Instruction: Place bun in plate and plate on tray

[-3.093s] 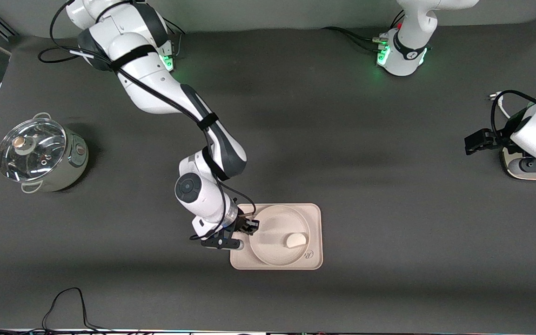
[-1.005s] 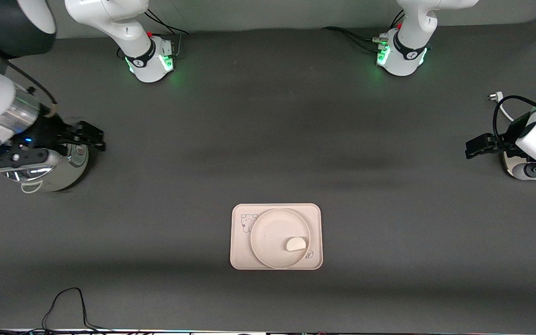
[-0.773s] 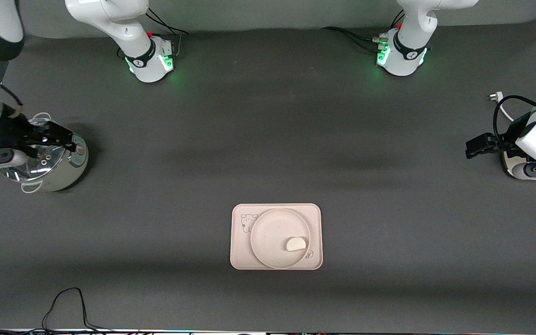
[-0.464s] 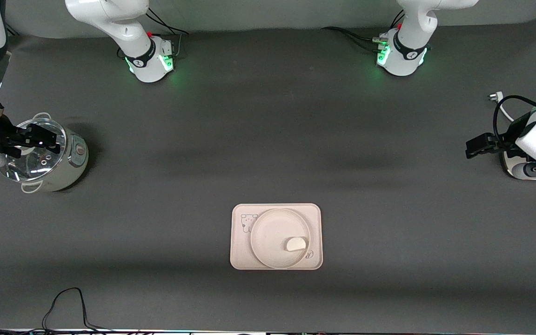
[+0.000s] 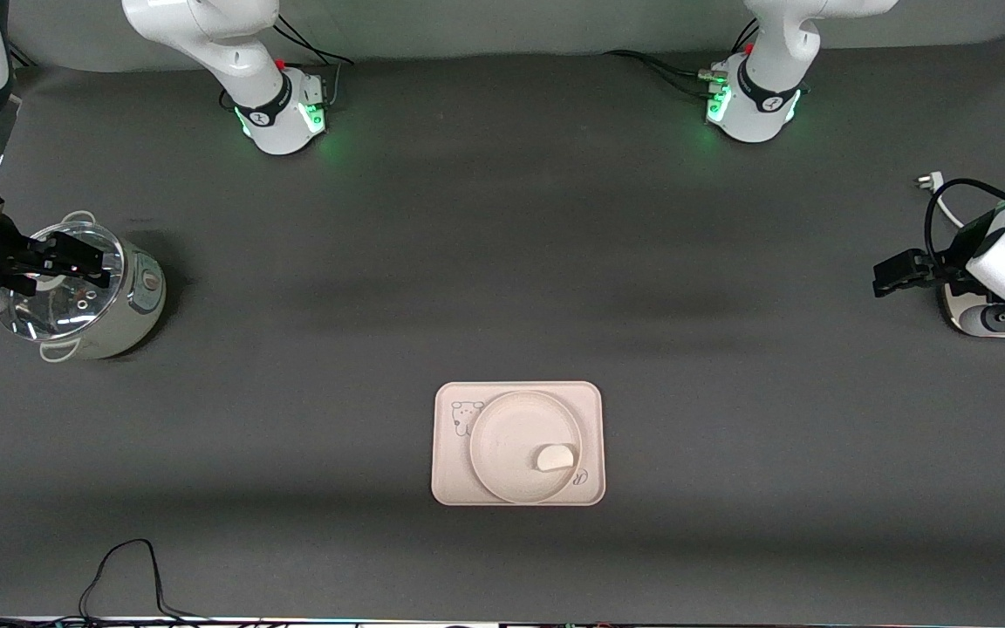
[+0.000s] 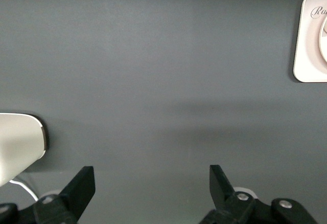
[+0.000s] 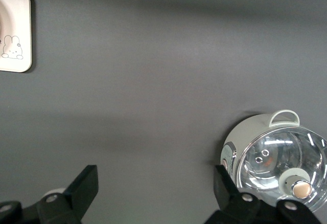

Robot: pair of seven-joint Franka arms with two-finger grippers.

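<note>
**Bun plated, plate on tray, both arms drawn back**

With the bun (image 5: 556, 456) lying inside the plate (image 5: 502, 436) and the plate resting on the tray (image 5: 450, 475), the job looks finished. Sitting toward the plate's rim rather than its middle, the bun would be the first thing to slide if the tray were carried.

Both arms wait at the ends of the bench (image 5: 502, 262). Over the glass-lidded pot (image 5: 79, 292) hangs the right pincer (image 5: 75, 259), released and gripping nothing. At the left arm's end hangs the left pincer (image 5: 891, 272), likewise spread and empty, beside a white object (image 6: 18, 144).

Open bench surrounds the tray on all 4 sides, leaving room to approach. Only a cable (image 5: 123, 567) lies near the bench's front edge, nearer the camera.
</note>
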